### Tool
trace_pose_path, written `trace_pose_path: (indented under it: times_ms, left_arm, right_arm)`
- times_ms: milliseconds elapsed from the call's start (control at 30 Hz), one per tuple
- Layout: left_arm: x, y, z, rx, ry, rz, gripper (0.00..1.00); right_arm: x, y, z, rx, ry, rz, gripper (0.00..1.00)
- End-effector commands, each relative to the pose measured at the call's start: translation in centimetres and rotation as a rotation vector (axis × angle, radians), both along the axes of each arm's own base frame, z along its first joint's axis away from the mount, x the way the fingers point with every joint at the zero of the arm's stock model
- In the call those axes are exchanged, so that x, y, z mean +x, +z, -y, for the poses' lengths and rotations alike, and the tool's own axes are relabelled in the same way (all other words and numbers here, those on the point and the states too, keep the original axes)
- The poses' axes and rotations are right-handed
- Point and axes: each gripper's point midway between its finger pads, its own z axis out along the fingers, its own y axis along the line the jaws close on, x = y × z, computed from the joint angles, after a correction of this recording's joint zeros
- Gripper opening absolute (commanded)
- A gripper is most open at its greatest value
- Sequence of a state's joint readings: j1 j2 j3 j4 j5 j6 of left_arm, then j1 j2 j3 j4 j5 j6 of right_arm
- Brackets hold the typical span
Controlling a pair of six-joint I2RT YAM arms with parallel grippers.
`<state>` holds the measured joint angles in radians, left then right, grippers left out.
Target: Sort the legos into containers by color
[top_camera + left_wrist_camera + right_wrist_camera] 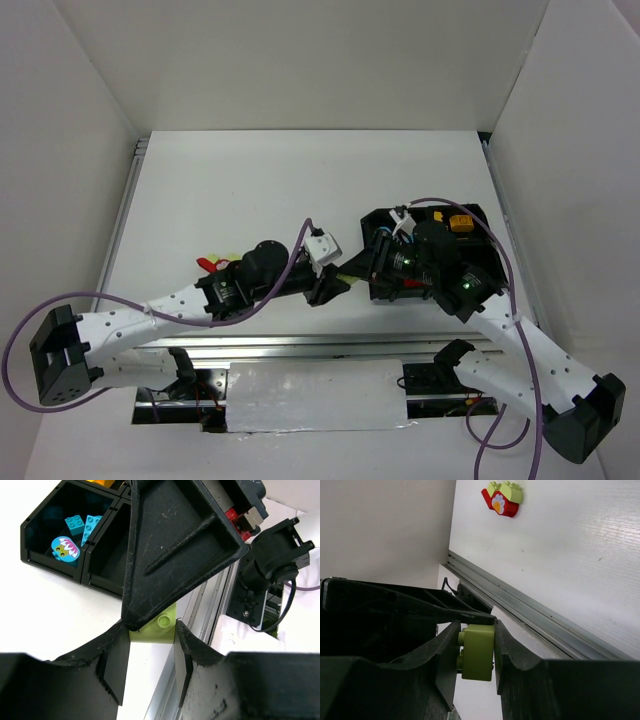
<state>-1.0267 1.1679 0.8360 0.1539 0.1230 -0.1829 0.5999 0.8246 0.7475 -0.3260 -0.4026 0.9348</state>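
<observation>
Both arms are at the same pale green brick (477, 652), held in the air over the worktop's (300, 180) near edge, just left of the black tray (50, 560). The left gripper (151, 637) is opening to let go of it, and the right gripper (476, 630) is closed on its flat sides. From where I stand, the left should let go fully before the right draws away, so nothing twists. The brick is smooth hard plastic with round studs. The fingers (445, 670) are scuffed matte black. Glossy blue bricks (82, 525) sit in one tray compartment.
</observation>
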Motion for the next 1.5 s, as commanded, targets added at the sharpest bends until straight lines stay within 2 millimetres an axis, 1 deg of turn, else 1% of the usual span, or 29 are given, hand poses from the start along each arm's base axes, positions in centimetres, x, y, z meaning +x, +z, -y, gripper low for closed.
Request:
trace_pose_path:
  times_ms: [0, 33, 67, 167, 200, 233, 300, 333, 367, 400, 433, 467, 500, 567, 600, 633, 667, 700, 767, 867, 933, 967, 1000, 1033, 1067, 1100, 1300, 1367, 1467]
  left_arm:
    - [1.3, 1.6, 0.2, -0.031, 0.065, 0.038, 0.15]
    - [1.7, 1.3, 0.1, -0.024, 0.094, 0.022, 0.62]
    - [2.0, 1.2, -0.1, -0.022, 0.116, 0.011, 0.99]
    - [3.6, 0.6, -0.8, 0.01, 0.229, -0.012, 0.99]
    - [4.7, 0.6, -1.2, 0.019, 0.304, -0.022, 1.0]
    - [5.0, -0.3, -1.9, 0.061, 0.351, -0.046, 0.99]
    - [6.2, -0.7, -3.1, 0.084, 0.481, -0.099, 1.0]
    - [7.1, -0.9, -4.3, 0.1, 0.566, -0.1, 0.99]
    - [7.1, -1.8, -5.3, 0.136, 0.607, -0.12, 1.0]
    - [7.1, -2.0, -6.1, 0.12, 0.658, -0.154, 0.99]
    - [7.7, -2.2, -7.4, 0.119, 0.726, -0.165, 1.0]
    - [7.6, -3.1, -8.7, 0.152, 0.768, -0.194, 0.99]
    - [8.2, -3.2, -10.5, 0.115, 0.852, -0.252, 1.0]
    - [8.0, -4.4, -13.2, 0.122, 0.924, -0.324, 1.0]
    - [8.9, -4.8, -15.3, 0.086, 1.011, -0.38, 0.99]
    - [9.1, -5.2, -16.8, 0.07, 1.057, -0.411, 1.0]
    - [8.5, -6.2, -18.3, 0.056, 1.097, -0.461, 0.99]
    - [9.2, -6.7, -20.8, 0.033, 1.181, -0.485, 1.0]
    - [9.2, -7.7, -23.9, -0.007, 1.269, -0.522, 0.99]
    - [9.1, -8.5, -26.6, -0.051, 1.353, -0.555, 0.99]
    - [9.1, -8.8, -27.6, -0.055, 1.391, -0.571, 0.99]
    - [9.2, -8.9, -27.8, -0.054, 1.398, -0.573, 0.99]
    - [9.3, -9.0, -28.1, -0.054, 1.409, -0.573, 0.99]
    - [9.5, -9.1, -28.3, -0.05, 1.419, -0.577, 0.99]
    - [9.6, -9.2, -28.3, -0.045, 1.421, -0.58, 1.0]
    - [9.7, -9.3, -28.4, -0.045, 1.428, -0.584, 0.99]
    - [10.1, -10.0, -28.8, -0.031, 1.473, -0.611, 0.99]
    - [10.3, -10.4, -28.8, -0.03, 1.482, -0.62, 0.99]
    - [10.6, -11.4, -28.9, -0.017, 1.515, -0.644, 0.99]
  right_arm:
    - [-0.5, 2.2, -0.7, 0.046, 0.044, 0.068, 0.0]
    - [-0.5, 2.0, -0.7, 0.047, 0.041, 0.069, 0.0]
    - [-0.3, 1.9, -0.6, 0.041, 0.032, 0.072, 0.0]
    - [1.6, 0.4, 0.6, -0.038, -0.073, 0.079, 0.0]
    - [2.7, -0.5, 1.4, -0.083, -0.13, 0.073, 0.0]
    - [4.4, -2.0, 3.5, -0.173, -0.255, 0.058, 0.0]
    - [7.5, -4.0, 7.9, -0.284, -0.451, 0.037, 0.0]
    - [8.7, -5.5, 11.0, -0.36, -0.582, 0.016, 0.0]
    - [9.6, -6.0, 13.0, -0.393, -0.657, 0.01, 0.0]
    - [10.6, -6.5, 16.5, -0.426, -0.784, -0.019, 0.0]
    - [11.0, -6.6, 18.3, -0.451, -0.854, -0.026, 0.0]
    - [11.3, -6.6, 20.8, -0.499, -0.961, -0.023, 0.0]
    - [11.3, -6.5, 23.3, -0.535, -1.055, -0.06, 0.0]
    - [11.1, -6.1, 26.6, -0.597, -1.195, -0.075, 0.0]
    - [10.9, -6.0, 28.6, -0.618, -1.267, -0.102, 0.0]
    - [10.7, -6.1, 29.6, -0.628, -1.314, -0.115, 0.0]
    - [10.4, -6.3, 30.5, -0.657, -1.351, -0.12, 0.0]
    - [9.8, -6.7, 32.9, -0.661, -1.435, -0.157, 0.0]
    - [10.1, -7.7, 33.4, -0.65, -1.428, -0.184, 0.02]
    - [10.2, -9.0, 33.9, -0.667, -1.421, -0.233, 0.08]
    - [10.2, -9.4, 34.2, -0.679, -1.424, -0.249, 0.1]
    - [10.3, -9.5, 34.1, -0.682, -1.419, -0.253, 0.18]
    - [10.3, -9.5, 34.2, -0.68, -1.422, -0.249, 0.44]
    - [10.4, -9.3, 34.2, -0.676, -1.422, -0.239, 0.62]
    - [10.5, -9.1, 34.2, -0.671, -1.421, -0.233, 0.85]
    - [10.6, -8.8, 34.2, -0.666, -1.427, -0.22, 0.98]
    - [11.3, -6.8, 33.5, -0.651, -1.366, -0.167, 1.0]
    - [11.7, -6.2, 32.0, -0.602, -1.295, -0.124, 1.0]
    - [12.4, -5.4, 28.3, -0.557, -1.147, -0.04, 1.0]
